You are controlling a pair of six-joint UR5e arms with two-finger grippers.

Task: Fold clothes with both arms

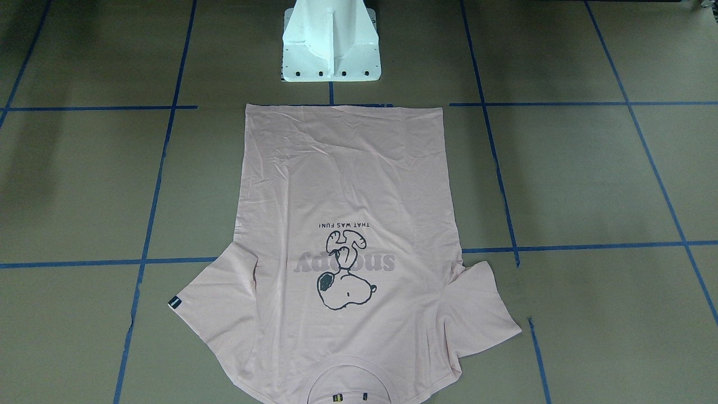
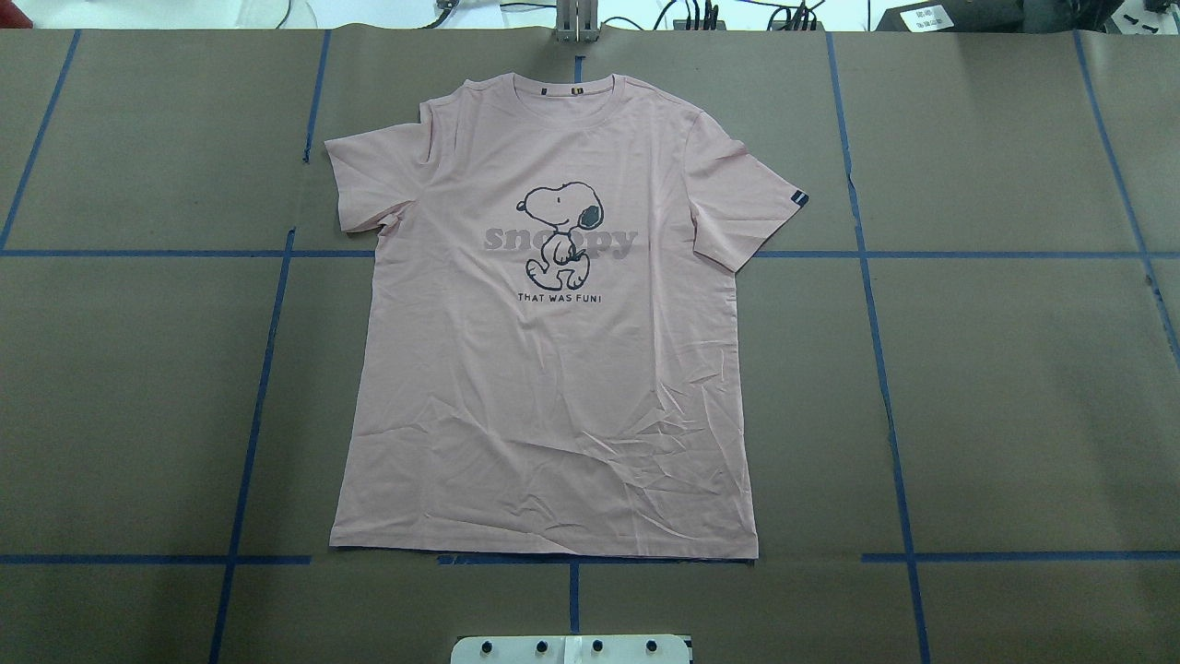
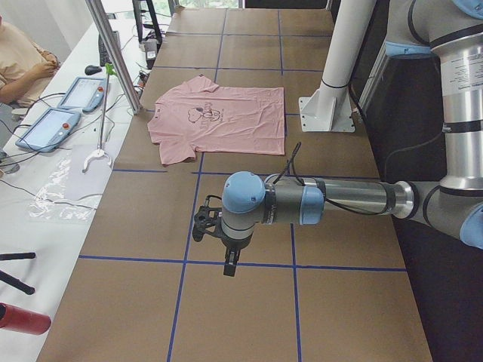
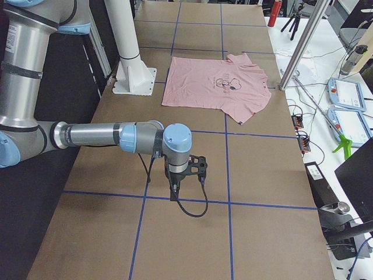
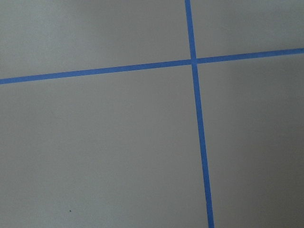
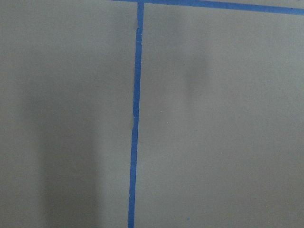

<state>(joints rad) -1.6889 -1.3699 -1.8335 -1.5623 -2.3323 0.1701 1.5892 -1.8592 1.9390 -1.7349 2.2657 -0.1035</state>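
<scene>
The pale pink T-shirt (image 2: 553, 387) lies flat and spread out on the brown table, Snoopy print and "THAT WAS FUN!" facing up, collar at the far edge, hem toward the robot. It also shows in the front-facing view (image 1: 348, 185) and both side views (image 3: 226, 121) (image 4: 210, 87). My left gripper (image 3: 229, 264) hangs over bare table far from the shirt, seen only in the left side view; I cannot tell if it is open. My right gripper (image 4: 173, 189) hangs likewise at the other end; I cannot tell its state. Both wrist views show only table and blue tape.
The white pedestal base (image 1: 331, 50) stands just behind the shirt's hem. Blue tape lines (image 2: 885, 369) grid the table. Tablets (image 3: 45, 124) and a seated person are beyond the far edge. A metal post (image 4: 300, 46) rises near the collar.
</scene>
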